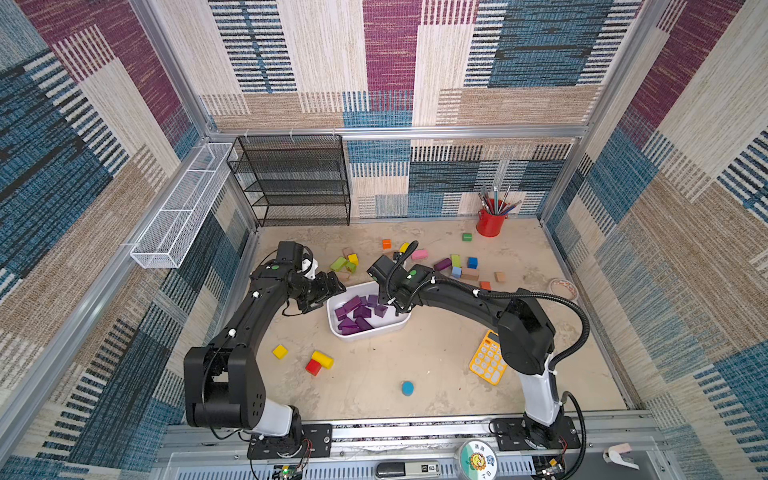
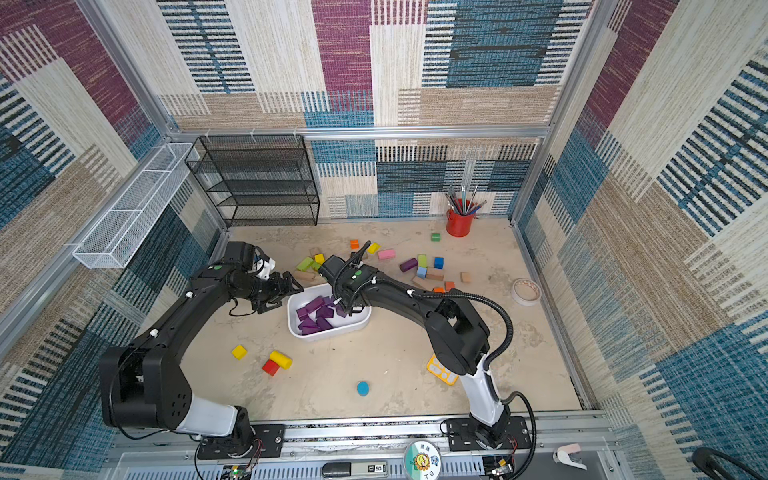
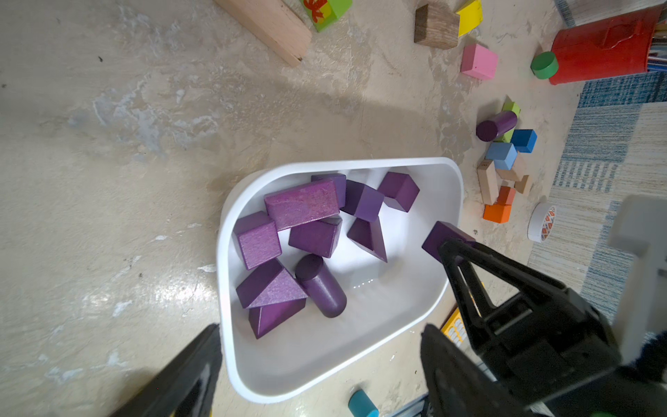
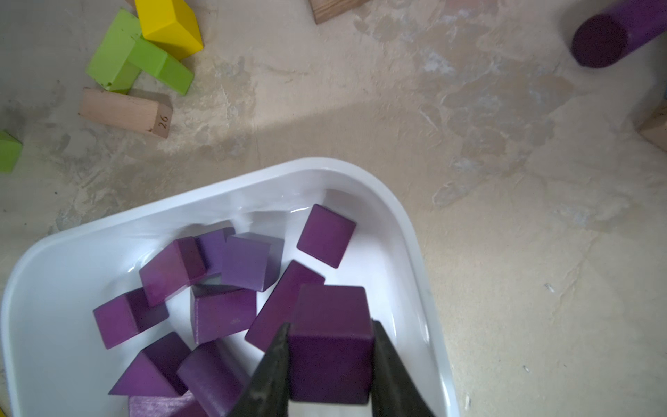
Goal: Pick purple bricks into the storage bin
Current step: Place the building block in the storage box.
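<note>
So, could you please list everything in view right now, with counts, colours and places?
storage bin: one, white, table centre.
purple bricks: about ten, dark purple, inside the storage bin.
purple cube: one, dark purple, gripped above the bin.
purple cylinder: one, dark purple, on the table beyond the bin.
other blocks: about twenty, mixed colours, scattered on the table.
pen cup: one, red, back of the table.
calculator: one, yellow, beside the right arm.
tape roll: one, white, right side of the table.
mesh rack: one, black, back wall.
wire basket: one, white, left wall.
left gripper: black, jaws open, beside the bin.
right gripper: black, jaws shut on the purple cube.
</note>
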{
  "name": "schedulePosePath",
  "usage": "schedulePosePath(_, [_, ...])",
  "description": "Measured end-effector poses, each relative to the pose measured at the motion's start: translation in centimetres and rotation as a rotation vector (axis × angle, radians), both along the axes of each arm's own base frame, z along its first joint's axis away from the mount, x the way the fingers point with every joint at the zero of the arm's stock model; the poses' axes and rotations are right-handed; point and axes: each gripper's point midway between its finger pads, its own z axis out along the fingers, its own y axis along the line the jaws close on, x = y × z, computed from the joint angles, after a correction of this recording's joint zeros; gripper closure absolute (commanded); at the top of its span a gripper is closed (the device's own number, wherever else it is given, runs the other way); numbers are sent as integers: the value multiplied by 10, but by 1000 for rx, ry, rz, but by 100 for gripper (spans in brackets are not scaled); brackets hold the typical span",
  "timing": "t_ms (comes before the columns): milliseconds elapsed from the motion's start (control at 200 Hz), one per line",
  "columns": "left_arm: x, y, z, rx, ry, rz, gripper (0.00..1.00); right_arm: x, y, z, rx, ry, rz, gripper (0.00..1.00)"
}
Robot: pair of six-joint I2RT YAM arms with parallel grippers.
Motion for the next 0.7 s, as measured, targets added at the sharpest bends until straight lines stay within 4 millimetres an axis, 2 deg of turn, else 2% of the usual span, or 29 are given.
schedulePosePath(701, [0, -2, -5, -21, 22, -5, 12, 3, 4, -33, -60, 54, 4, 68])
